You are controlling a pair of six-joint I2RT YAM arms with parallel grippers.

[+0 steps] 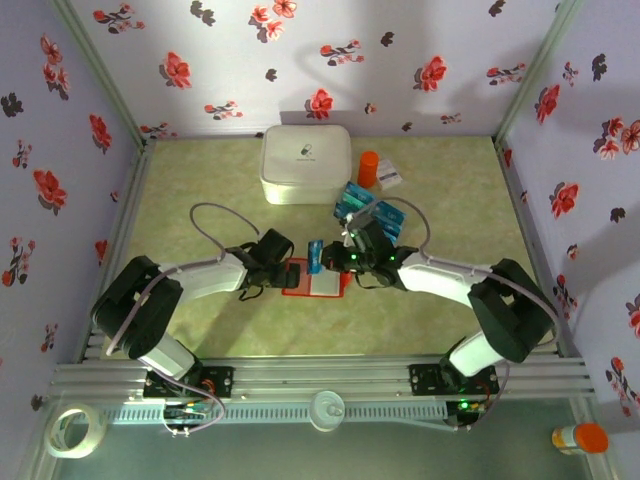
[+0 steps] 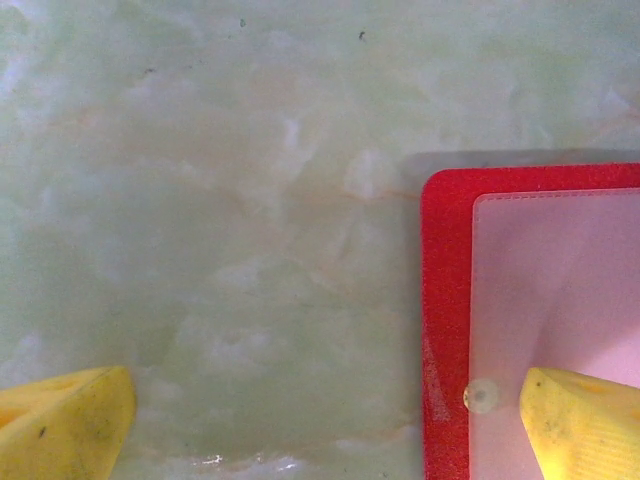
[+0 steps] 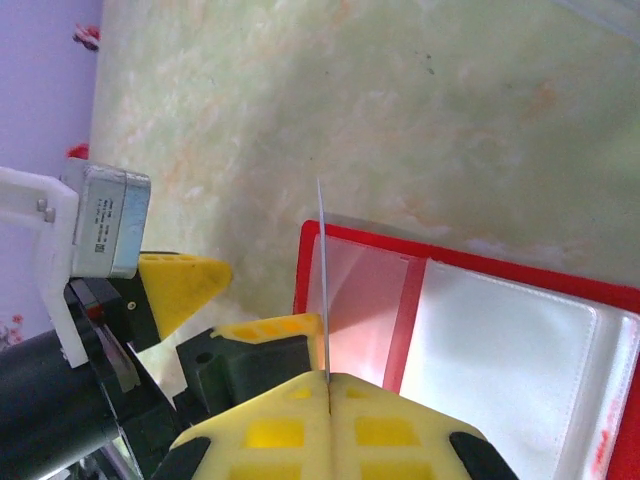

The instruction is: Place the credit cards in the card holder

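Observation:
The red card holder (image 1: 325, 286) lies open on the table, its clear pockets facing up (image 3: 480, 330). My right gripper (image 3: 328, 380) is shut on one teal credit card (image 1: 315, 255). In the right wrist view that card shows edge-on (image 3: 322, 270), upright over the holder's left pocket. My left gripper (image 2: 325, 430) is open and straddles the holder's left edge (image 2: 445, 300). One of its yellow fingers (image 2: 585, 425) is over the clear pocket and the other is over bare table. More credit cards (image 1: 368, 208) lie on a clear sheet behind the right gripper.
A big white rounded box (image 1: 306, 163) stands at the back, with an orange cap (image 1: 368, 168) and a white printed packet (image 1: 389, 176) to its right. A tape roll (image 1: 75, 430) and an orange-capped bottle (image 1: 580, 438) lie off the table's front.

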